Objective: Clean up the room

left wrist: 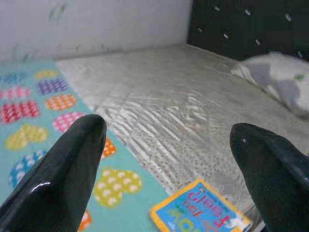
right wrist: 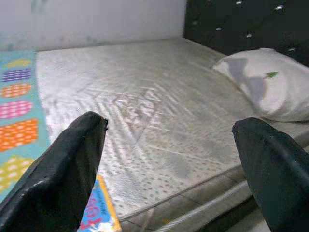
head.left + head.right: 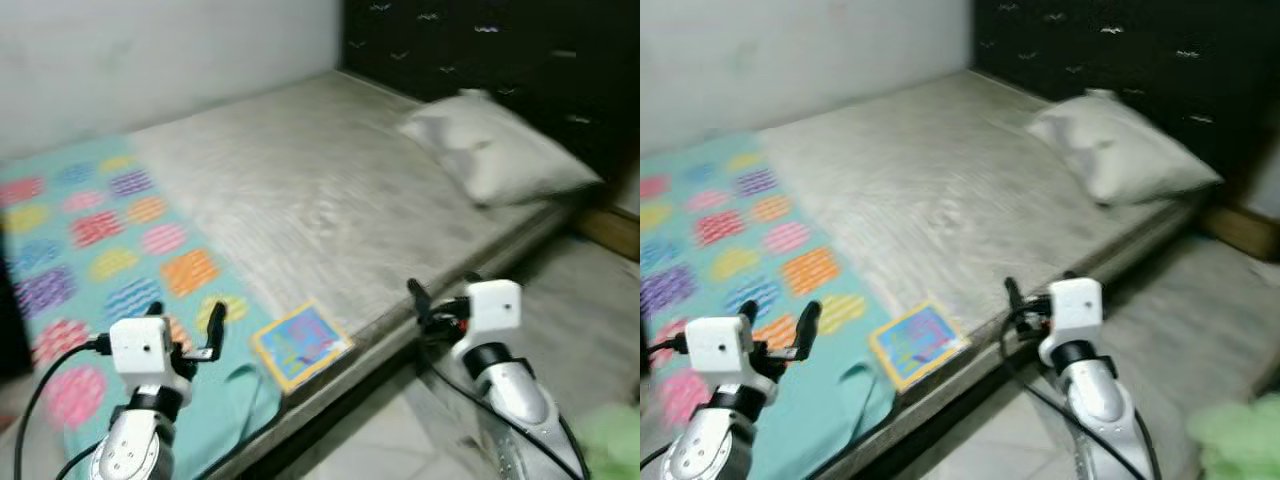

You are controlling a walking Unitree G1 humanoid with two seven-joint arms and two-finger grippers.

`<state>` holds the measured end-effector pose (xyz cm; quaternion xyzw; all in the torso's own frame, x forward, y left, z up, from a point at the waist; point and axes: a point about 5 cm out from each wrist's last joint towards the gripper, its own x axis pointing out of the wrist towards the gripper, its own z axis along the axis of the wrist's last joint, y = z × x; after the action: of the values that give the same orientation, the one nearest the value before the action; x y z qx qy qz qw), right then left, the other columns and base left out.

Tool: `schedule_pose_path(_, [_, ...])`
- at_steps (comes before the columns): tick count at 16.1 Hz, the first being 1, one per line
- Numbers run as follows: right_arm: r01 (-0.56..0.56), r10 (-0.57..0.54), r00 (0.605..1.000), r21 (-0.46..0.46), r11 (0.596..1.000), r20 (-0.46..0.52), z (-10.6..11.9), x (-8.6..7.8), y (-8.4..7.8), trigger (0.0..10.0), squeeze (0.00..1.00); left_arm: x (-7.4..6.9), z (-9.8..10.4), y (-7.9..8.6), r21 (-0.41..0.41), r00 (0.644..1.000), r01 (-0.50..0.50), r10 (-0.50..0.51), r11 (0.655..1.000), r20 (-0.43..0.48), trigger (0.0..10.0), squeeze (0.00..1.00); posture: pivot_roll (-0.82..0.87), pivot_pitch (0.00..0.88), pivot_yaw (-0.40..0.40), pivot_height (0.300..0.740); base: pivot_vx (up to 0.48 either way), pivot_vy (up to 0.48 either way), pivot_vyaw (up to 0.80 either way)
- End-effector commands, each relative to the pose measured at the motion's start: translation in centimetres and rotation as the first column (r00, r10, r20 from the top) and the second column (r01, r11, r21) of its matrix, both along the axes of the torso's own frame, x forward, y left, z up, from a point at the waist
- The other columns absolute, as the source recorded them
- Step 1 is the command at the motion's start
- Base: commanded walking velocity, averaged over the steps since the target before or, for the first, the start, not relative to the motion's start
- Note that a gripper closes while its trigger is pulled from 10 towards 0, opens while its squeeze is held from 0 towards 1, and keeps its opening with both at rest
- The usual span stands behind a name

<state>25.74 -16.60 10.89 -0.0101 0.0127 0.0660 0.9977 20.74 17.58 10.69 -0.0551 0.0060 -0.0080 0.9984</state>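
Standing at the near side of the grey-sheeted mattress bed (image 3: 330,190). Thin blue-and-yellow picture book (image 3: 300,344) flat at bed's near edge, just beside the teal blanket with coloured hearts (image 3: 90,260), overlapping its hem. White soft pillow (image 3: 495,150) at head end by the dark tufted headboard (image 3: 500,50).

Left gripper (image 3: 205,335) released, fingers spread, near the book. Right gripper (image 3: 425,300) released, hovering off the bed's near edge.

Book likely light, stiff, slick-covered; best pinched at the corner overhanging the edge. No containers visible. Blurred green object (image 3: 1235,435) on floor, unidentifiable.
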Motion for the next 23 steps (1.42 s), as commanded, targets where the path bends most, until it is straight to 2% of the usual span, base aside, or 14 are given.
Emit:
schedule_pose_path(1, [-0.02, 0.019, 1.0, 0.046, 0.999, 0.005, 0.5, 0.2, 0.6, 10.0, 0.0, 0.0, 0.3, 0.6, 0.001, 1.0, -0.02, 0.02, 1.0, 0.0, 10.0, 0.0, -0.06, 0.069, -0.031, 0.74, 0.0, 0.0, 0.44])
schedule_pose_path(5, [-0.039, 0.038, 0.999, 0.038, 0.999, 0.004, 0.5, 0.2, 0.7, 10.0, 0.0, 0.0, 0.4, 0.6, 0.007, 1.0, -0.016, 0.016, 1.0, -0.001, 10.0, 0.0, -0.06, 0.072, -0.029, 0.74, 0.0, 0.0, 0.13])
schedule_pose_path(10, [-0.08, 0.08, 0.997, -0.001, 0.997, 0.021, 0.8, 0.0, 1.3, 10.0, 0.0, 0.1, 0.4, 0.5, 0.01, 1.0, -0.009, 0.009, 1.0, -0.007, 10.0, 0.0, -0.06, 0.072, -0.026, 0.74, 0.0, 0.0, 0.8])
schedule_pose_path(23, [-0.09, 0.092, 0.995, -0.034, 0.995, 0.046, 1.0, 0.3, 1.7, 10.0, 0.0, 0.5, 0.3, -0.2, 0.031, 0.999, 0.029, -0.029, 0.999, -0.016, 10.0, 0.0, -0.07, 0.07, -0.01, 0.74, 0.0, 0.0, 0.78])
